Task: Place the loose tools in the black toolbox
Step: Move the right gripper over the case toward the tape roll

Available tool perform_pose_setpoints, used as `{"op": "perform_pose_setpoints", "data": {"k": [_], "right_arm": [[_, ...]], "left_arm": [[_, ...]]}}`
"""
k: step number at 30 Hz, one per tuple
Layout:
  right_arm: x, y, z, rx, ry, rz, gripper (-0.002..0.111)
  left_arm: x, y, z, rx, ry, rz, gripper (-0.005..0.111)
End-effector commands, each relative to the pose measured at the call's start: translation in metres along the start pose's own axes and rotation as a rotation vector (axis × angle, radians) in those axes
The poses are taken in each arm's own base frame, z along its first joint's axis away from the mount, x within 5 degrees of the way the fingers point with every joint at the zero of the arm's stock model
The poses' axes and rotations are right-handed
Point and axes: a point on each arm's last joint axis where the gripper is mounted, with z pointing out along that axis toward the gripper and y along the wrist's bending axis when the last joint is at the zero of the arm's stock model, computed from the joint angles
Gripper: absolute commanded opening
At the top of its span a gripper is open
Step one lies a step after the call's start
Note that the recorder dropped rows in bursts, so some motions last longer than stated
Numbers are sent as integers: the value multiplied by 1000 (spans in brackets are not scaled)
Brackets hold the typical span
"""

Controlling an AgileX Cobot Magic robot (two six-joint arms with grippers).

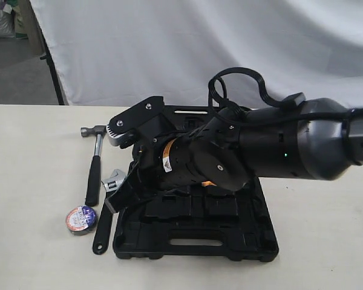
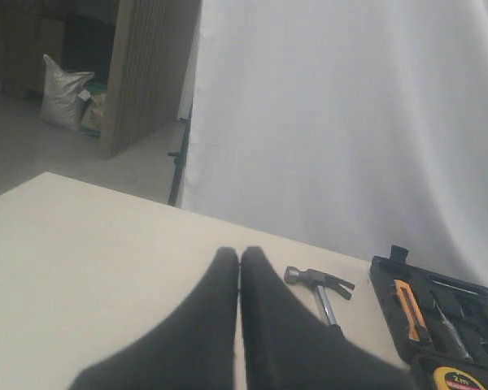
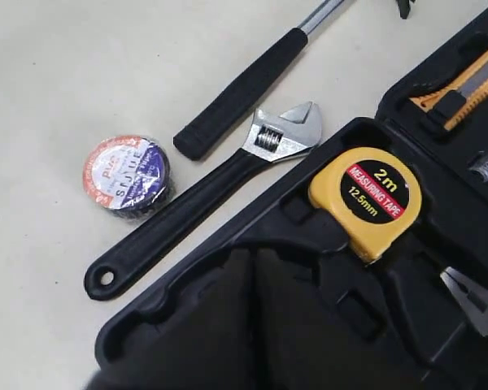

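Since hammer (image 1: 95, 172), wrench (image 3: 203, 199), tape roll (image 1: 81, 219) lie loose beside toolbox (image 1: 254, 241), nothing's gripped: left gripper (image 2: 240, 256), right gripper (image 3: 254, 260) jaws pressed together.

Black toolbox (image 1: 254, 240); yellow tape measure (image 3: 366, 199); silver-headed, black-handled wrench (image 3: 187, 215); blue-labelled tape roll (image 3: 126, 172).

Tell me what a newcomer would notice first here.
The bulky black right arm fills the middle of the exterior view, reaching over the large open black moulded plastic toolbox. Left of it, three tools lie loose on the pale table: a steel claw hammer with black handle, a silver-headed adjustable wrench and a small black tape roll. A bright yellow tape measure sits in the case.
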Motion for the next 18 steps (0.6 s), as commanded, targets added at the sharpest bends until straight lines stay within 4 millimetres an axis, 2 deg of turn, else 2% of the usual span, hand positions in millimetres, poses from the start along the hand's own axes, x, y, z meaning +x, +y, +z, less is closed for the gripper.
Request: {"op": "perform_pose_setpoints", "data": {"k": [1, 6, 8, 11, 13, 16, 18], "right_arm": [[-3, -1, 0, 6, -16, -46, 0], [-4, -1, 0, 6, -26, -52, 3], [-4, 0, 0, 4, -36, -52, 15], [-5, 0, 2, 0, -48, -53, 43], [-4, 1, 6, -4, -55, -53, 56], [-1, 2, 14, -9, -53, -54, 66], [1, 2, 19, -14, -57, -53, 67]], "left_arm": [[-2, 1, 0, -21, -20, 0, 1], [-2, 1, 0, -21, -20, 0, 1], [-2, 1, 0, -21, -20, 0, 1], [-2, 1, 0, -21, -20, 0, 1], [-2, 1, 0, -21, -20, 0, 1], [-2, 1, 0, -21, -20, 0, 1], [-2, 1, 0, -21, -20, 0, 1]]}}
